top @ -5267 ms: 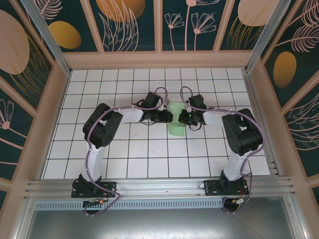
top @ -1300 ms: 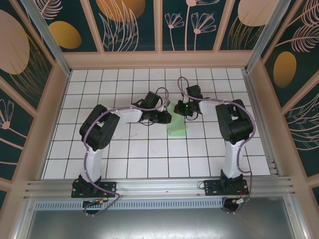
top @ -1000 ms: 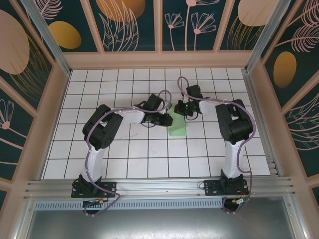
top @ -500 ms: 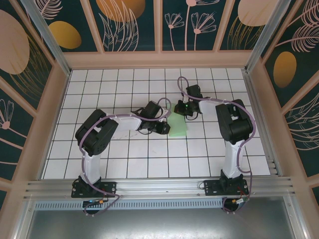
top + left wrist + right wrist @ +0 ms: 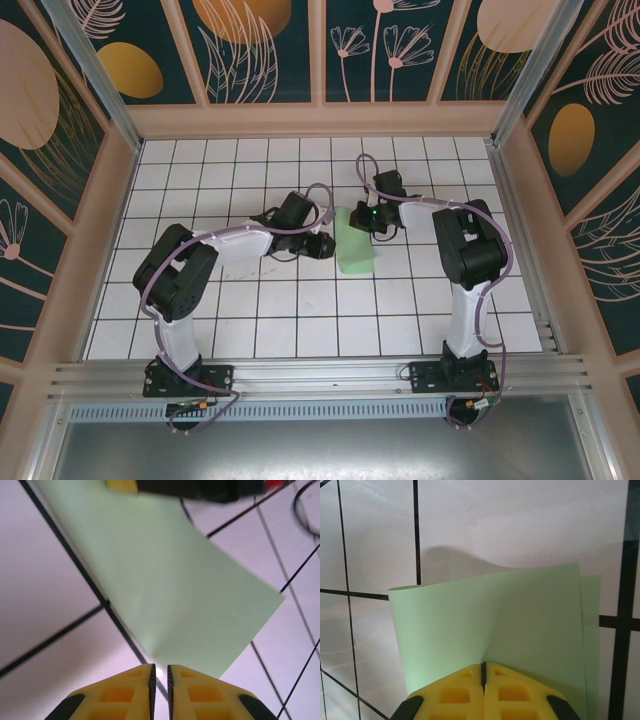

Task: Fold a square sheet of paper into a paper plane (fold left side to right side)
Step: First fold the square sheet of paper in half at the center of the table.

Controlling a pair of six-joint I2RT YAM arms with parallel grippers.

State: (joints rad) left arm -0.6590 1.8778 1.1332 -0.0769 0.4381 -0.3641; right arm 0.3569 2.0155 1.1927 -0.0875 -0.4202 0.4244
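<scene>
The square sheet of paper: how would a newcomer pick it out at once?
On the white grid table, find where the left gripper and right gripper meet. The square sheet of paper lies there, folded double, the only pale-green thing.

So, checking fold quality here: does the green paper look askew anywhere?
Yes. The folded pale-green sheet of paper is not flush in the right wrist view: a strip of its lower layer shows past the upper layer's right edge, and the upper layer's far edge looks bowed upward, casting a shadow.
</scene>
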